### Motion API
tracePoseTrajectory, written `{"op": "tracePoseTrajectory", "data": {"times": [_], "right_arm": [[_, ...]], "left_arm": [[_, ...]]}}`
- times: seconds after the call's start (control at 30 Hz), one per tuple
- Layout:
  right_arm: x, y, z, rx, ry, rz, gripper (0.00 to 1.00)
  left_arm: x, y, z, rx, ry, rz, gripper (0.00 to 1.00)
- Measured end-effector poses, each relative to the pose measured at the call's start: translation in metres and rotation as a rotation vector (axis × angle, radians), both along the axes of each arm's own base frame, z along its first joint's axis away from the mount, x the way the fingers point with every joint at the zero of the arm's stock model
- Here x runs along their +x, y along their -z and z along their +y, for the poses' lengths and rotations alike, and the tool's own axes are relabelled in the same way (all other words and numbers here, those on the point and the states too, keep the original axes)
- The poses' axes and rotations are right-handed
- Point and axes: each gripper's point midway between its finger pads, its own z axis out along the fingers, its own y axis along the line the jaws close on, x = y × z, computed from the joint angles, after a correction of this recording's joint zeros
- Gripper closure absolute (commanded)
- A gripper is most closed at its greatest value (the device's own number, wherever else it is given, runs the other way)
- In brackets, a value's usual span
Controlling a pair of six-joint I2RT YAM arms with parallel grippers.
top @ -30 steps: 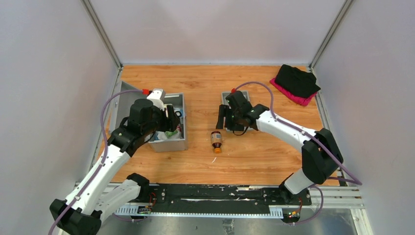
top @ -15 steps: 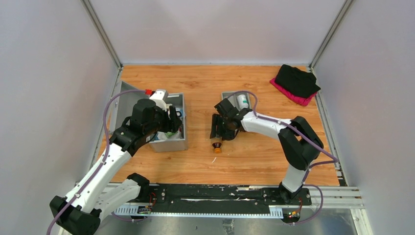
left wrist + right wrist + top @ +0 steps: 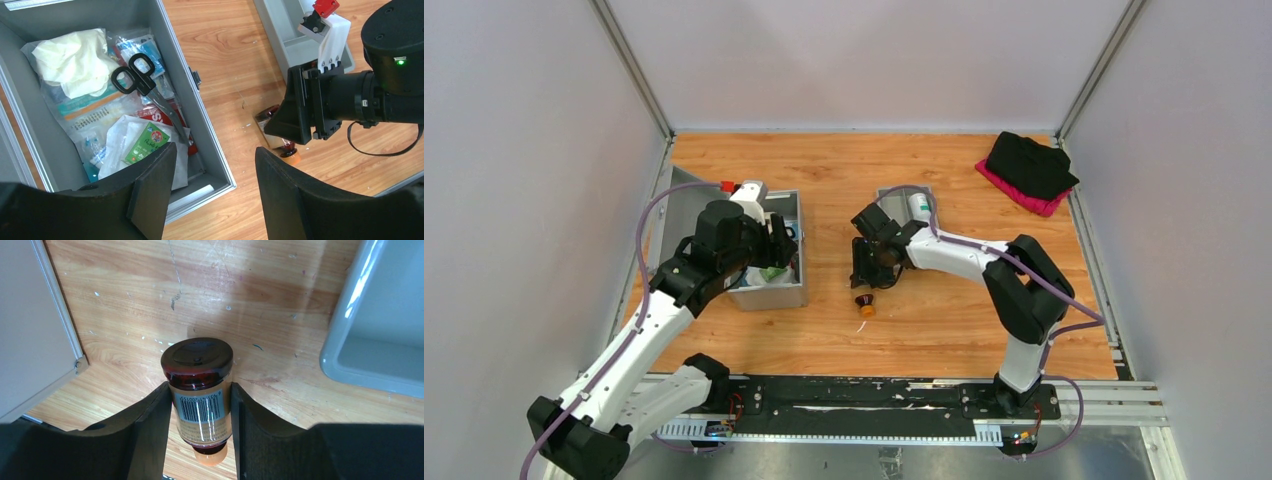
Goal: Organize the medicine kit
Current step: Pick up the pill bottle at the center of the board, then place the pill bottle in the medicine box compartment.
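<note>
The right end effector (image 3: 200,388) straddles the brown bottle (image 3: 201,412), its fingers (image 3: 155,430) set against both flanks of the label with no gap showing, so it reads as clamped on the bottle; the bottle lies on its side on the table (image 3: 280,285), a little out from the open case (image 3: 205,120) on the side facing the right arm, dark base up and orange cap low in the wrist view; the small grey tray (image 3: 380,315) lies farther from the case than the bottle; the left end effector (image 3: 215,165) hangs over the near corner of the case with its fingers well apart and nothing between them, above the scissors (image 3: 142,82) and packets inside; the step in hand is, I judge, the pick-up of the bottle, and the next move calls for a firm hold, a lift off the table, then a carry to the case or tray; one second earlier the right end effector was over the tray, farther from the case, and the bottle lay fully in sight; now only its cap end shows from above, the bottle itself unmoved, the left arm barely shifted.
</note>
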Motion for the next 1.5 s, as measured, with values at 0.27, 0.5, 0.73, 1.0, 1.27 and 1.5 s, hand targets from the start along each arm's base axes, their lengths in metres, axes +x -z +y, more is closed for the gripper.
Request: {"op": "tracePoseTrajectory", "data": {"times": [0.27, 0.5, 0.73, 1.0, 1.27, 1.5], "right_arm": [[0.001, -0.032, 0.007, 0.101, -0.101, -0.004, 0.80], [0.079, -0.103, -0.026, 0.221, -0.009, -0.167, 0.84], [0.162, -0.131, -0.083, 0.122, 0.093, -0.307, 0.84], [0.198, -0.082, -0.086, 0.014, 0.063, -0.257, 0.85], [0.201, -0.035, -0.091, -0.058, 0.072, -0.172, 0.83], [0.210, -0.038, -0.095, -0.089, 0.087, -0.200, 0.72]], "left_arm": [[0.003, -0.002, -0.001, -0.020, -0.019, -0.001, 0.36], [0.004, -0.003, -0.001, -0.026, -0.021, -0.006, 0.35], [0.002, -0.003, 0.000, -0.034, -0.026, -0.016, 0.34], [-0.001, 0.002, 0.000, -0.048, -0.031, -0.004, 0.34], [-0.004, -0.006, 0.001, -0.062, -0.032, -0.029, 0.34], [-0.004, -0.007, 0.001, -0.068, -0.035, -0.028, 0.34]]}}
